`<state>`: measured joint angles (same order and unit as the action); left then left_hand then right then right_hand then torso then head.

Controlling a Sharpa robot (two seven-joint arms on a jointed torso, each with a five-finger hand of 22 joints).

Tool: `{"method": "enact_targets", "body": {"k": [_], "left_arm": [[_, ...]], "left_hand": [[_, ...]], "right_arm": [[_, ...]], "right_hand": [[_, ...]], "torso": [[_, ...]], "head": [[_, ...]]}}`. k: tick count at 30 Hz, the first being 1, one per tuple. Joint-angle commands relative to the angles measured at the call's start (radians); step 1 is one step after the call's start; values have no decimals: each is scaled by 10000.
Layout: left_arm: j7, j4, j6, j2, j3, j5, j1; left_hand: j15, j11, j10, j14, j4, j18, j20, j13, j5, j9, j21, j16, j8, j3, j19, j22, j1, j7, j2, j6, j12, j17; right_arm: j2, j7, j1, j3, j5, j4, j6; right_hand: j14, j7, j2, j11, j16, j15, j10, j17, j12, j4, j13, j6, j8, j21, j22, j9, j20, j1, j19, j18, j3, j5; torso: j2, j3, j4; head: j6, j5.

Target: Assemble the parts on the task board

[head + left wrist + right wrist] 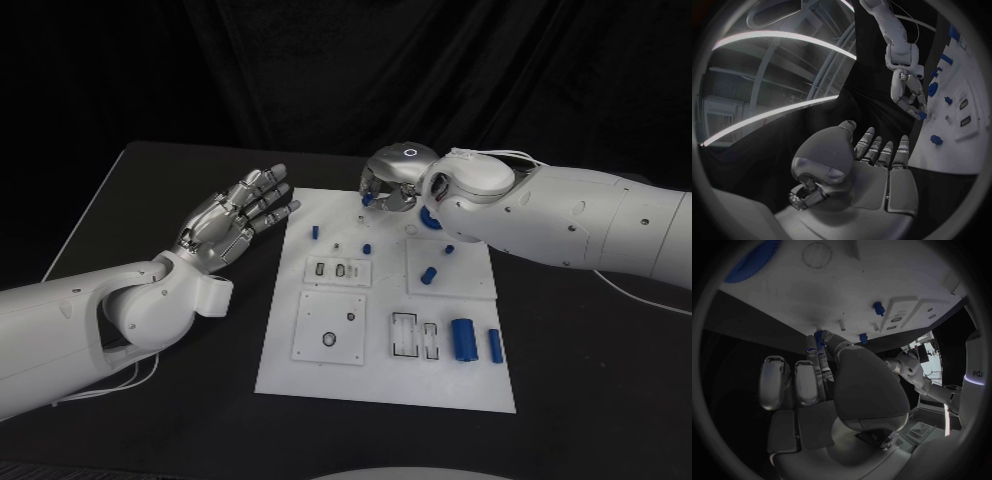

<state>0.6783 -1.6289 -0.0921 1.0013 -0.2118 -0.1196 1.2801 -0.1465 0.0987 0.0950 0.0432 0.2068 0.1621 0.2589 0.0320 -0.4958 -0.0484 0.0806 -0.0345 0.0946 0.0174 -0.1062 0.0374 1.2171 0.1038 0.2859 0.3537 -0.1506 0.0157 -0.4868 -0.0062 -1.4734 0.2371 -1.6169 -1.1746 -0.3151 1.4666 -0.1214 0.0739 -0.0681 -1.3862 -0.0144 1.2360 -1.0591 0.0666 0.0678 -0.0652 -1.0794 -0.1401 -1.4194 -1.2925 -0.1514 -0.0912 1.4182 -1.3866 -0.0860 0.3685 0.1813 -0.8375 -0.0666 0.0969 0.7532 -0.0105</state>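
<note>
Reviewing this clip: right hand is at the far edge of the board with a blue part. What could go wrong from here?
1. The right hand pinches a small blue part at its fingertips only; it might slip or tilt before seating.
2. Small blue pegs stand on the task board just below that hand; a lowered forearm could topple them.
3. The left hand hovers open beside the board, so nothing steadies it if the right hand pushes.

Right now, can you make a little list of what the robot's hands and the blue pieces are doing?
left hand: open, fingers spread, held beside the board, holding nothing
right hand: at the board's far edge, pinching a small blue part
task board: white plate on the black table
big blue cylinder: lying on the board, near side
</note>
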Motion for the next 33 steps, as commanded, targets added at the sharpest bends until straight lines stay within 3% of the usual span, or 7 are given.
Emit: {"method": "enact_targets", "body": {"k": [1, 9, 13, 14, 15, 17, 33], "left_arm": [[673, 9, -203, -14, 8, 28, 16], [598, 36, -206, -20, 8, 28, 16], [575, 41, -213, -26, 8, 28, 16], [569, 43, -214, -28, 8, 28, 16], [562, 43, -217, -28, 8, 28, 16], [548, 43, -222, -26, 8, 28, 15], [473, 35, -228, 51, 8, 27, 15]], "left_hand": [[-105, 82, -2, 4, -40, 145, 44, -4, -39, -5, -54, 16, -24, -75, 32, -10, -52, 61, 46, 21, 34, 1], [-110, 88, -6, 1, -44, 144, 49, -5, -42, -3, -56, 18, -27, -88, 34, -10, -51, 66, 47, 10, 37, 0], [-113, 92, -15, 0, -48, 144, 53, -7, -45, -2, -56, 18, -31, -99, 33, -9, -50, 71, 47, 0, 47, 0], [-113, 92, -15, 0, -48, 144, 53, -7, -45, -2, -56, 18, -31, -99, 33, -9, -50, 71, 47, 0, 47, 0], [-113, 92, -15, 0, -48, 144, 53, -7, -45, -2, -56, 18, -31, -99, 33, -9, -50, 71, 47, 0, 47, 0], [-113, 92, -15, 0, -48, 144, 53, -7, -45, -2, -56, 18, -31, -99, 33, -9, -50, 71, 47, 0, 47, 0], [-138, 100, -27, 4, -68, 143, 72, -8, -53, -5, -54, 13, -29, -143, 29, -7, -46, 84, 41, 15, 49, 2]], "right_arm": [[-20, -30, 29, -7, 56, -48, 66], [19, -205, 35, -7, 64, -5, 145], [78, -517, 36, -7, 65, 71, 392], [89, -555, 36, -7, 66, 89, 419], [99, -583, 36, -7, 66, 108, 436], [118, -617, 36, -7, 66, 141, 465], [36, -622, 37, -6, 66, 161, 363]], "right_hand": [[117, 91, -24, 16, 59, 30, -83, -3, -66, 52, 10, -3, -3, 58, -10, -561, -51, -104, 10, 180, -10, -35], [99, 48, 15, -54, 64, 85, -296, 14, -78, 125, 16, 173, 143, 73, -16, -537, -95, -147, 23, 179, -16, -115], [51, 207, 182, -296, 94, 279, -1227, 101, -75, 236, 21, 988, 661, 148, 63, -326, -247, -242, 97, 162, -41, -172], [13, 215, 254, -342, 131, 309, -1533, 190, -72, 259, 29, 1334, 794, 203, 137, -232, -279, -282, 156, 139, -85, -204], [-166, 459, 649, -543, 374, 238, -2558, 749, 127, 211, 80, 2559, 739, 478, 574, 56, -266, -403, 474, 18, -340, -409], [-308, 574, 372, -554, 460, 253, -3307, 889, -58, 228, -18, 3342, 789, 642, 726, 285, -284, -417, 632, -16, -505, -420], [-330, 538, 176, -474, 408, 188, -3095, 818, 33, 127, -140, 2885, 623, 670, 657, 273, -229, -333, 617, -7, -728, -327]], "torso": [[-3, -2, -10], [-5, 7, -1], [-6, 7, 2], [-6, 7, 2], [-6, 6, -1], [-5, 6, -8], [-8, 3, 4]], "head": [[19, 21], [45, -12], [45, -17], [45, -17], [63, -22], [69, -17], [125, -63]]}}
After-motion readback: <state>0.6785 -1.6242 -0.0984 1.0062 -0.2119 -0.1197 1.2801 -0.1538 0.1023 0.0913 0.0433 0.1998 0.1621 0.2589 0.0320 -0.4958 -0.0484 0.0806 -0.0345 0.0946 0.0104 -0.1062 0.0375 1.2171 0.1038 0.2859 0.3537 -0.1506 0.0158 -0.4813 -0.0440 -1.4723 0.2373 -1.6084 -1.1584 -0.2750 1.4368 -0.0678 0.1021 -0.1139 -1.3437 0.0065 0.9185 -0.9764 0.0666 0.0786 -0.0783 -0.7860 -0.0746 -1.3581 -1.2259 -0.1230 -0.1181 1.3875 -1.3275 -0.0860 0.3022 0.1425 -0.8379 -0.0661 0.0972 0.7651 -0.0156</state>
